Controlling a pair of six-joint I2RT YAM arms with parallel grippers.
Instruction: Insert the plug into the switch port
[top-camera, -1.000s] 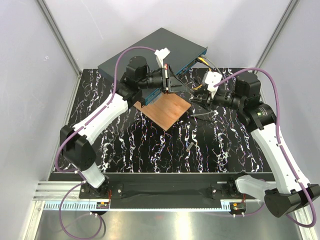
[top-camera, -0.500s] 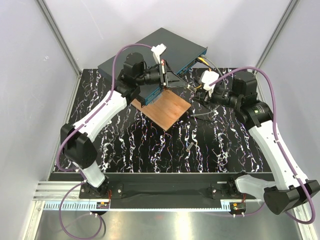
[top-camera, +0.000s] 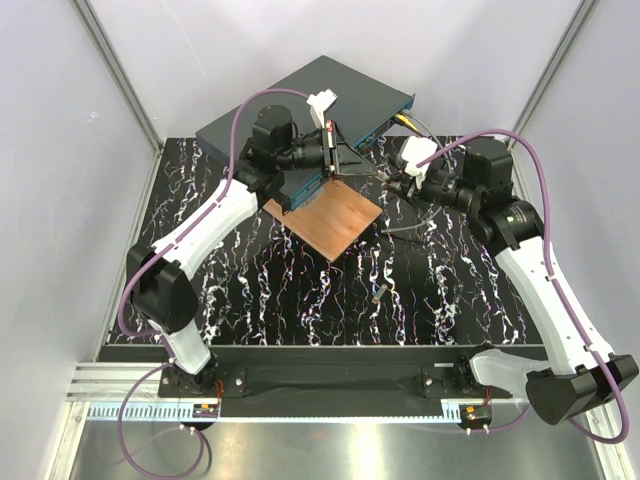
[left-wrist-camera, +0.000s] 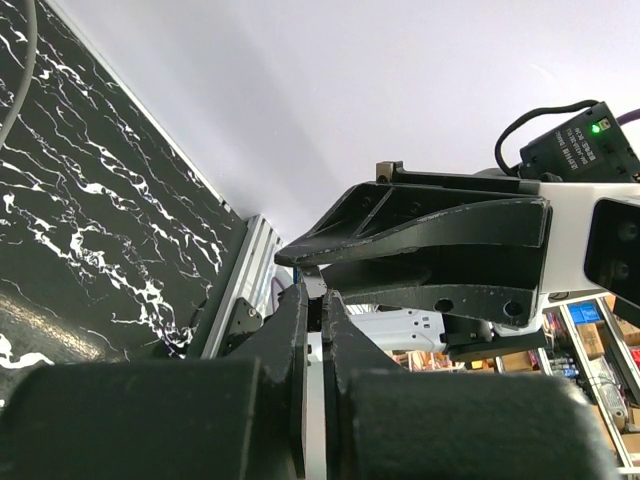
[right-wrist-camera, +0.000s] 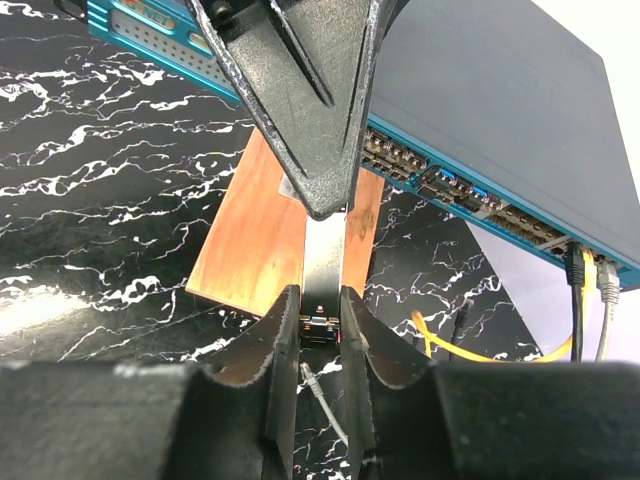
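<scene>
- My left jaws (right-wrist-camera: 325, 205) are closed tight. In the right wrist view they come down from the top as a dark wedge.
- The plug (right-wrist-camera: 322, 265), a pale grey piece, runs from the tips of those jaws straight toward my other wrist. Its far end is pinched at the left tips, as far as that view shows.
- My right jaws (right-wrist-camera: 320, 300) stand narrow on either side of the plug's near end. The fingers (right-wrist-camera: 290, 330) look pressed against its sides, with no gap I can see.
- So both pairs of jaws hold the plug, tip to tip, up in the air above the table (right-wrist-camera: 100, 200).
- The plug hangs in front of the switch (right-wrist-camera: 470, 80) and apart from it. It is not in any socket.
- The switch lies flat at the back of the table with its teal front face (right-wrist-camera: 455, 195) and row of sockets turned toward my jaws.
- The wooden board lies flat just in front of that face.
- A yellow cable (top-camera: 403, 121) is plugged in toward the right end of the switch.
- From above, a small grey bit (top-camera: 378, 294) lies alone on the table, well apart from both jaws, on the near side of the board.
- From above, the plug itself is too small to make out between my two wrists.
</scene>
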